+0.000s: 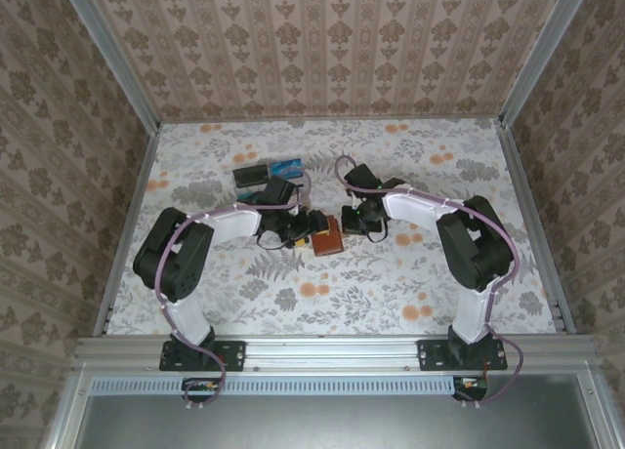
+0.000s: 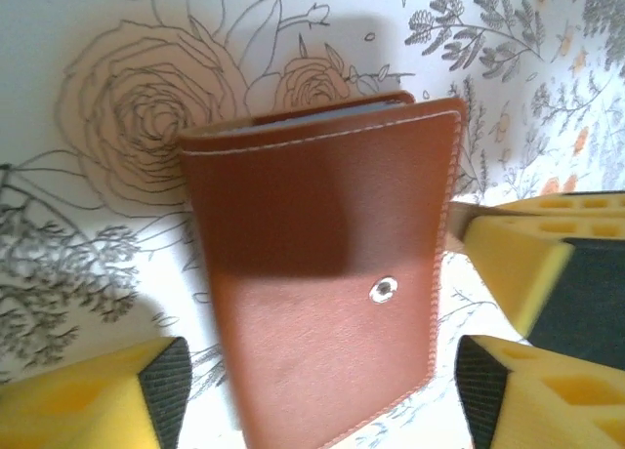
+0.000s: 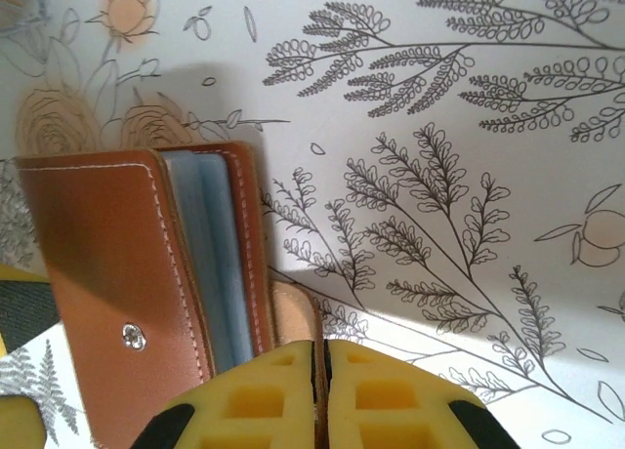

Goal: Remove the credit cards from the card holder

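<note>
— So, where's the card holder?
— The card holder (image 1: 327, 240) lies flat on the counter (image 1: 410, 283), in the middle, right btwn my two arms. Brown side up, cover down, so it's shut or nearly. I can see blue-grey pockets at its edge, but no credit cards poking out.
— And your fingers?
— My left fingers (image 2: 78, 400) are spread wide, one on each side of the card holder's near end, holding nothing. My right fingers (image 3: 264, 405) are pressed tight together, just beside the tan flap (image 3: 293, 317) that sticks out of the card holder. Can't tell if the flap is caught btwn them.
— What step is that?
— I think it's the start: getting it open. No card is out of a pocket that I can see. Two flat things (image 1: 269, 172), one dark, one blue, lie farther back by my left arm. Idk what they are.
— Next?
— Prob. one side must hold the card holder down while the other lifts the cover w/ the snap button (image 2: 384, 291). Leather slides easy, so hold firm. Then pinch one card by its edge & pull straight.
</note>
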